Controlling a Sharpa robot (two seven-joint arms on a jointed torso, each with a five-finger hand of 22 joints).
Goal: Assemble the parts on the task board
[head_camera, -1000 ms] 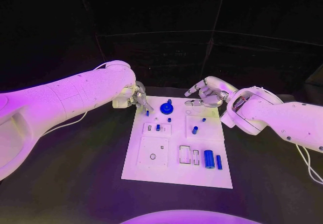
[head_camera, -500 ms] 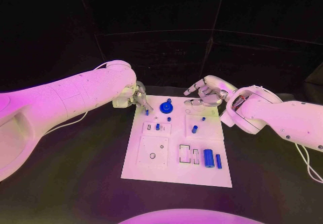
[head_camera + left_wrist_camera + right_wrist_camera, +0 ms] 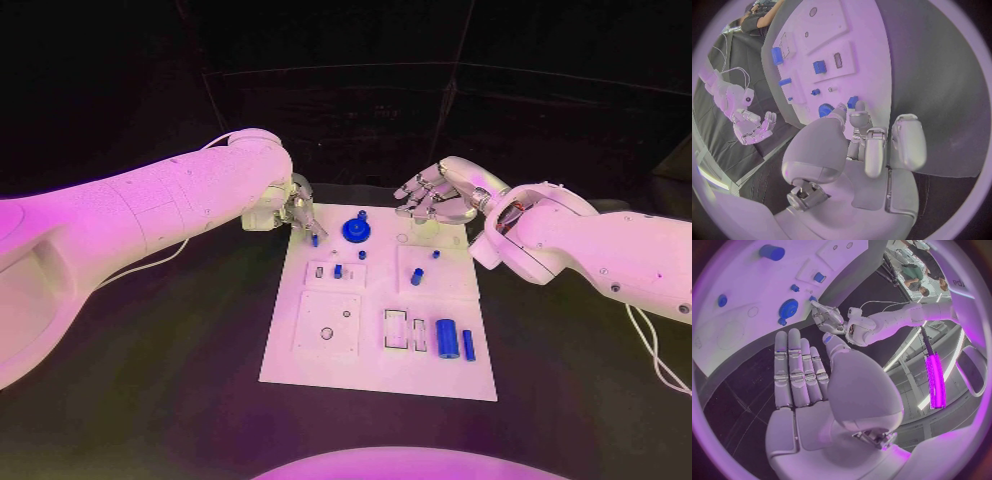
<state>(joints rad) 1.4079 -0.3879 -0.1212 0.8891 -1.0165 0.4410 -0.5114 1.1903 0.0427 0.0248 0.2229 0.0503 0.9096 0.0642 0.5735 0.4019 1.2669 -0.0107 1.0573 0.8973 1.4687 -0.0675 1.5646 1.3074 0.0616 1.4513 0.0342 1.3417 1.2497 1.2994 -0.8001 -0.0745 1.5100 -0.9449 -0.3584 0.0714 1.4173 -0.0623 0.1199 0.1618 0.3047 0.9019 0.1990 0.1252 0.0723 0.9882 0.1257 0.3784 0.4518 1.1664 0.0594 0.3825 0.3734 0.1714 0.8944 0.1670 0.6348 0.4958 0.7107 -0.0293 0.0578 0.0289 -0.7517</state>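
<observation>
The left hand is hovering at the far left corner of the board, its fingertips pinching a small blue peg and holding it upright right at the board's surface. Whether the peg is already seated in a hole I cannot tell. Just to its right a blue gear is sitting on the board with a blue stub standing behind it. Farther toward the robot, small blue pieces are standing in the middle plates, and a thick blue cylinder and a thinner pin are lying side by side near the board's right edge. The right hand is hanging over the board's far right corner, fingers spread and holding nothing.

By my reading, the step in hand is placing the peg at the far left corner. The next move calls for a straight push down and a clean release, without tipping the peg or brushing the gear beside it.

The left wrist view is showing the pinch up close: thumb and fingers gathered on the peg's blue tip, a detail the head view leaves tiny. The right wrist view is showing the right hand's fingers lying straight and bare, with the gear beyond them and the left hand at the board's corner.
</observation>
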